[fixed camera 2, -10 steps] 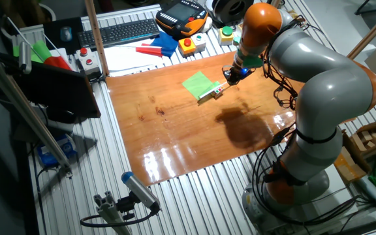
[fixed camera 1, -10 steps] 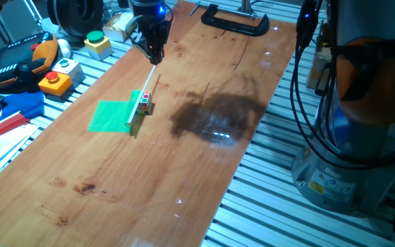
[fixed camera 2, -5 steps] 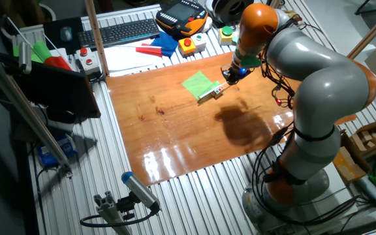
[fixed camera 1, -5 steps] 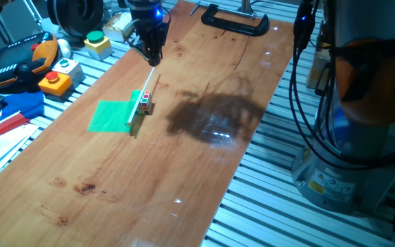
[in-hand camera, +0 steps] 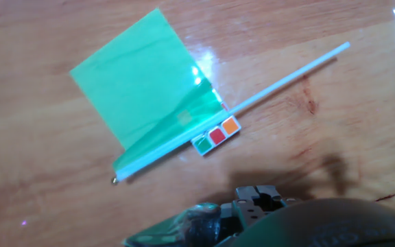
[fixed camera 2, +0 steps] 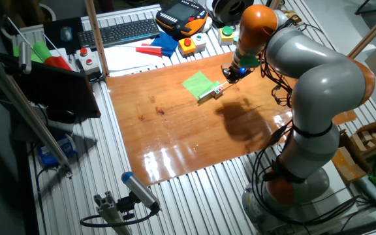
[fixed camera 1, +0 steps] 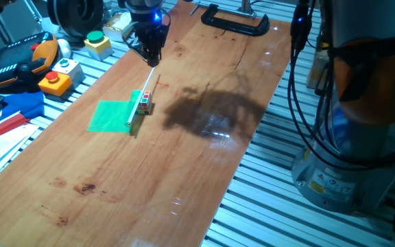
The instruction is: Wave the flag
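The flag lies flat on the wooden table: a bright green sheet (fixed camera 1: pixel 112 115) on a thin pale stick (fixed camera 1: pixel 146 89). It also shows in the other fixed view (fixed camera 2: pixel 198 83) and in the hand view (in-hand camera: pixel 139 89). Its stick (in-hand camera: pixel 280 79) rests across the small multicoloured cube (in-hand camera: pixel 217 136), which also shows in one fixed view (fixed camera 1: pixel 145 103). My gripper (fixed camera 1: pixel 151 56) hangs high above the table, apart from the flag. Its fingers look pressed together and hold nothing. It also shows in the other fixed view (fixed camera 2: pixel 230 74).
A black clamp (fixed camera 1: pixel 235 20) sits at the table's far end. Button boxes (fixed camera 1: pixel 55 77), a blue cloth (fixed camera 1: pixel 19 104) and a red piece (fixed camera 1: pixel 2 127) lie off the table's left edge. The robot base (fixed camera 1: pixel 352 158) and its cables stand to the right.
My gripper has sunk a little and shifted slightly back; the arm's shadow on the table has slid left. The flag and the cube have not moved.
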You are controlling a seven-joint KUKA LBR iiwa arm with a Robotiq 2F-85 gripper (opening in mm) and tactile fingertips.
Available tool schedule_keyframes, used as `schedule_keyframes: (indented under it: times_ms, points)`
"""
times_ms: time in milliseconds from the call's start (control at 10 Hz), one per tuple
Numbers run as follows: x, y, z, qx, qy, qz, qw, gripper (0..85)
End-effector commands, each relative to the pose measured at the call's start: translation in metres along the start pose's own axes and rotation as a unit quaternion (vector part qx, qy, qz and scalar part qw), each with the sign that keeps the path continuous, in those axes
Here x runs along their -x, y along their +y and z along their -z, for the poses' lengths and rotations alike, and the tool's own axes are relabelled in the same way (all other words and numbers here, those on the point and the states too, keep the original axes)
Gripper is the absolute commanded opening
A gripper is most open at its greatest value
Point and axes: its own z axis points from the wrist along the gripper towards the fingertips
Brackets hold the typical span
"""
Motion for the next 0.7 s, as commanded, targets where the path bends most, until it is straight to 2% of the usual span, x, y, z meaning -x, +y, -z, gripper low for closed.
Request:
schedule_keyframes:
  times_ms: [0,200,400,600]
  points:
    - [0.0016,-0.0020,-0.0025,-0.001,0.000,-0.012,1.000,0.7]
    - [0.0050,-0.0067,-0.0048,-0.006,-0.002,-0.021,1.000,0.7]
    - [0.0056,-0.0070,-0.0053,-0.014,-0.002,-0.038,0.999,0.7]
    - [0.0084,-0.0060,-0.0106,-0.014,0.002,-0.066,0.998,0.7]
